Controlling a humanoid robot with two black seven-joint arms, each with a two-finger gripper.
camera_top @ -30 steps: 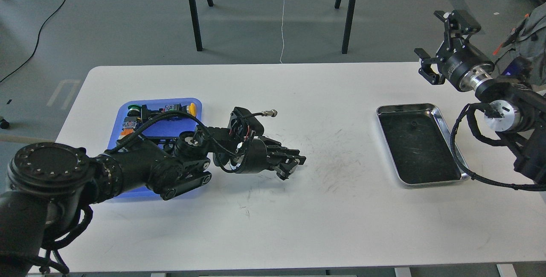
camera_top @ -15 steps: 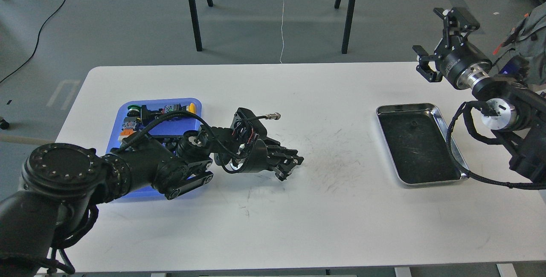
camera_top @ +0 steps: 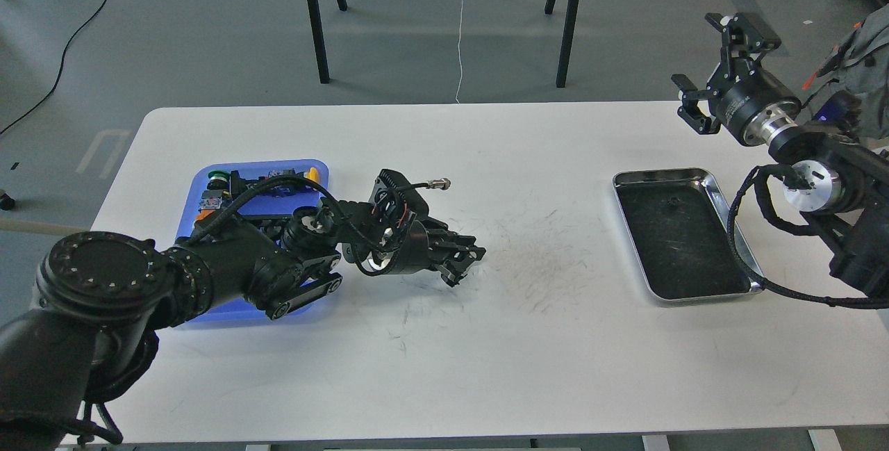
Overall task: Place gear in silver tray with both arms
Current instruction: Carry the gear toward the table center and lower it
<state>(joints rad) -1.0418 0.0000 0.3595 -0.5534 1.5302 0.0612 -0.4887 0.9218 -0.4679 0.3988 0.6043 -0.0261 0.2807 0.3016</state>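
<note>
The silver tray (camera_top: 660,174) lies on the right part of the white table, its dark scratched floor bare. My left gripper (camera_top: 467,261) hovers low over the table just right of the blue tray (camera_top: 208,176). It is dark and its fingers cannot be told apart, so I cannot tell if it holds anything. No gear can be made out. My right gripper (camera_top: 714,65) is open and empty, held high above the table's far right corner, beyond the silver tray.
The blue tray holds several small parts (camera_top: 278,176), partly hidden by my left arm. The table (camera_top: 542,367) is scuffed in the middle. Black table legs (camera_top: 316,27) and cables stand on the floor beyond the far edge.
My left gripper has drawn back a little to the left, toward the blue tray. My right gripper held still.
</note>
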